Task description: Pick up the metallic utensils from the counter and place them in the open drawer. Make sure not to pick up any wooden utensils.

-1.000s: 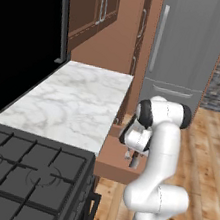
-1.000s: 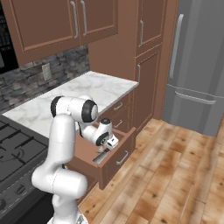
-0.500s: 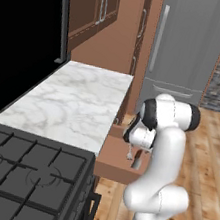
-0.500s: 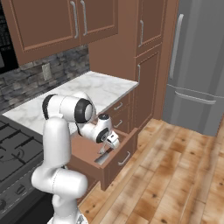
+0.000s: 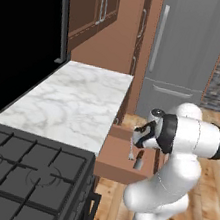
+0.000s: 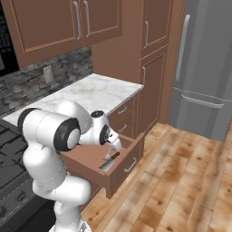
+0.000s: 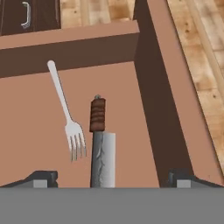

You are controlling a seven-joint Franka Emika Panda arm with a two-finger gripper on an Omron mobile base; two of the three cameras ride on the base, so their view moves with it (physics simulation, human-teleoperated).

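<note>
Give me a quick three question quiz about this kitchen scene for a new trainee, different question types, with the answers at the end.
1. True or false: the fork lies inside the drawer.
2. What lies beside the fork? A) knife B) wooden spoon C) cup
3. Fill in: the gripper jaws are ____.

Key: 1 true. 2 A, the knife lies apart from the fork. 3 open, holding nothing.

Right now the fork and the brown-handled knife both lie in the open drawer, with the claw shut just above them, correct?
Not quite: the claw is open, as the hand view shows. The fork and the brown-handled knife do lie in the open drawer.
</note>
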